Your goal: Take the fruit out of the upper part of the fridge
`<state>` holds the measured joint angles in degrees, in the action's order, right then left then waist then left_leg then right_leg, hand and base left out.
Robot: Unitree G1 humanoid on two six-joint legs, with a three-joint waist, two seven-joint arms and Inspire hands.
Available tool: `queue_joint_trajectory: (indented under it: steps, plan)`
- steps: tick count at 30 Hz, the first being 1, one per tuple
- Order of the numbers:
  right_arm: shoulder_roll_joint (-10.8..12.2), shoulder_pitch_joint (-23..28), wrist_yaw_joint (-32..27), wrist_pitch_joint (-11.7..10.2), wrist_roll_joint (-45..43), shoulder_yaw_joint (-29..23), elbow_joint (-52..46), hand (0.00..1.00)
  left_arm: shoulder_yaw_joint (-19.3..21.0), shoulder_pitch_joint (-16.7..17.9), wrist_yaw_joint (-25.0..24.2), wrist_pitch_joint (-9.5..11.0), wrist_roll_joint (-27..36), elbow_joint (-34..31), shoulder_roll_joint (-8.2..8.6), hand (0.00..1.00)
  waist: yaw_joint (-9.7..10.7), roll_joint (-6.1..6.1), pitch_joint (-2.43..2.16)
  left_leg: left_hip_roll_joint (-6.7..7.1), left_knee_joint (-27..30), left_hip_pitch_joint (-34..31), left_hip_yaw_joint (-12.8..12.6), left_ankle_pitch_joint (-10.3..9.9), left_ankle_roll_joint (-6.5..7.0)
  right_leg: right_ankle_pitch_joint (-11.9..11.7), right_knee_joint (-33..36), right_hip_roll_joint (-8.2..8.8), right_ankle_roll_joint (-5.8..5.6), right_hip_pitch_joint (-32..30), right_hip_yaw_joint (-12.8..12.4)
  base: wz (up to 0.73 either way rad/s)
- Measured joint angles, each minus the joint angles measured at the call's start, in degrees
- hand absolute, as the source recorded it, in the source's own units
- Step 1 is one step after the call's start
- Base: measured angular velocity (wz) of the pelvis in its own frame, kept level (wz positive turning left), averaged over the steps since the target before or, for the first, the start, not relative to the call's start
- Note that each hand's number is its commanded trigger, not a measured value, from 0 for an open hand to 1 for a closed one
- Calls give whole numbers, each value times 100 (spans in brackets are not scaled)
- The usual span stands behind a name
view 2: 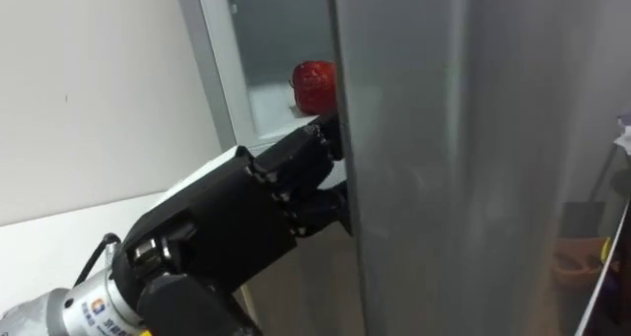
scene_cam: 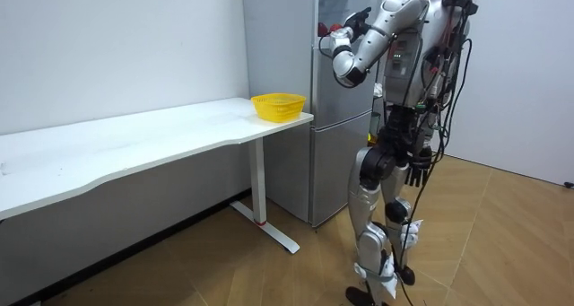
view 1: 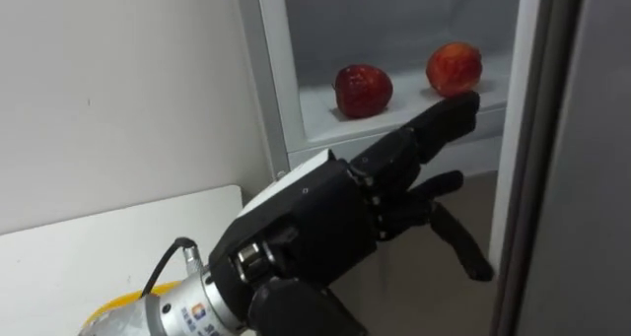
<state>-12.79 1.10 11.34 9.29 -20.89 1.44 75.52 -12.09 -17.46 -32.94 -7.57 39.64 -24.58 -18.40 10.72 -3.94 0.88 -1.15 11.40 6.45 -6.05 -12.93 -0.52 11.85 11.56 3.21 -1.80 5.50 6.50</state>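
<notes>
"Up on the white shelf (view 1: 320,114) of the upper fridge (scene_cam: 336,118): two red fruits, the darker fruit (view 1: 363,90) toward the left, the paler fruit (view 1: 455,68) toward the right, near each other but apart. Neither picked up yet."

"And the left hand (view 1: 325,213)?"

"Held up at the opening, fingers stretched out and spread, grasping nothing. Fingertips just under the paler fruit as seen from the head; touching it or merely in front, impossible to tell."

"So, which step?"

"Opening the fridge door wider, by the look of it. Grasp not begun."

"Right hand (scene_cam: 419,167)?"

"Down beside the hip in the room view, idle. Too small to read more."

"Next move?"

"Probably swinging the door wide open to the right, and only later settling on one fruit and curling round it from the front. Round and smooth, likely to roll back or into its neighbour if nudged, so closing squarely rather than poking."

"After that?"

"Drawing back out, perhaps toward the yellow basket (scene_cam: 278,106) at the bench (scene_cam: 134,140) end beside the fridge."
</notes>
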Motion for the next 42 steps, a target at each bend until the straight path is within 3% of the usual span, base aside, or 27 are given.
queue_joint_trajectory:
  steps: [6,12,24,27,30,35,39,42]
  plan:
    - [2,10,-16,-56,84,179,-12,0,-306,-2,135,21,4,-211,37,0,22,21,-23,-3,-3,-22,-34,0,0,-5,12,-6,4,-45,-26,-2]
    - [20,-2,-89,-126,93,197,-14,0,-633,-79,99,35,-61,-249,294,0,22,24,-36,-12,-10,-18,-34,0,0,-9,10,-11,10,-50,-23,0]
    - [43,-41,-138,-230,272,242,13,0,-1246,-621,83,52,-119,-178,910,0,420,109,-40,-24,-65,114,-180,0,-1,-33,-89,-43,8,46,-187,-5]
    - [78,-39,-213,-206,271,248,58,0,-1373,-806,82,49,-174,-178,937,0,490,107,-41,-22,-64,78,-201,0,-1,-35,-88,-46,6,-38,-237,-10]
    - [75,-55,-248,-173,274,389,55,0,-1559,-1019,82,49,-186,-173,970,0,497,72,-59,-30,-50,11,-241,0,-1,-77,-95,-51,10,-98,-254,-8]
    - [74,-185,-316,-198,397,409,67,0,-1848,-1062,83,49,-164,-151,1061,0,702,10,-87,-38,-49,14,-316,0,-1,-80,-102,-48,13,-98,-272,-2]
    - [67,-272,-378,-224,479,419,78,0,-2068,-1216,85,49,-151,-101,1147,0,838,-60,-70,-36,-57,16,-336,0,-1,-81,-100,-48,12,-76,-306,-1]
    - [67,-287,-427,-223,617,502,81,0,-2186,-1292,91,38,-162,-6,1317,0,936,-84,-63,-34,-59,22,-338,0,-1,-81,-99,-49,10,-74,-324,0]
